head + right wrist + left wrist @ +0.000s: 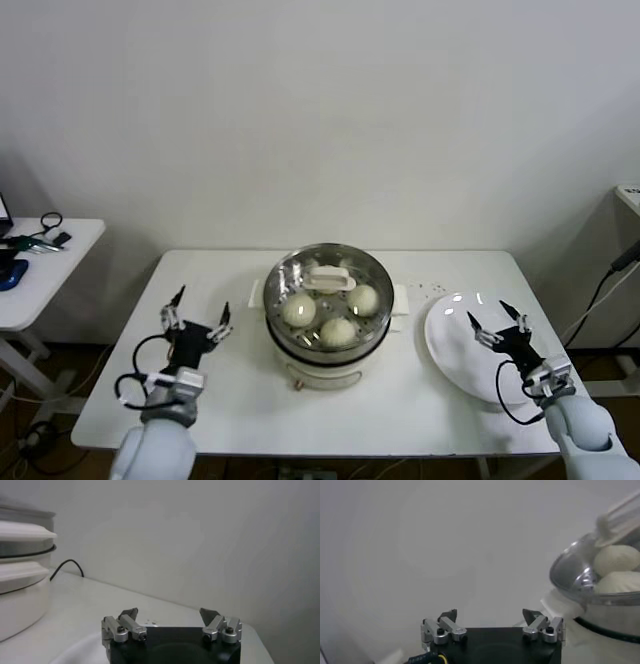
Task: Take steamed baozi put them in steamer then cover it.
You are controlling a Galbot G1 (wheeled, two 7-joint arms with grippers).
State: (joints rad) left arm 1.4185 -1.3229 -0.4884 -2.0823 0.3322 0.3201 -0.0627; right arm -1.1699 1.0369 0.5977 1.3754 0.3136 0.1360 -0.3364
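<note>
Far left: small white side table (60, 245) carrying dark cables and a blue object. On main white rectangular table (450, 400), left of centre: left gripper (198, 318), fingers spread wide, nothing held, hovering high over bare tabletop, near but apart from pot. Centre: round shiny stainless-steel steamer (372, 272) on cream-white electric pot base (320, 372). Seated on steamer: round clear glass cover (290, 272) with cream-white oblong handle (327, 279). Visible through glass: small round cream-white steamed baozi (299, 310), three clearly seen, a fourth partly hidden by handle. Right of pot: flat white round plate (450, 345), nothing on it. Over plate's right part: right gripper (498, 321), fingers fully apart, nothing held.
</note>
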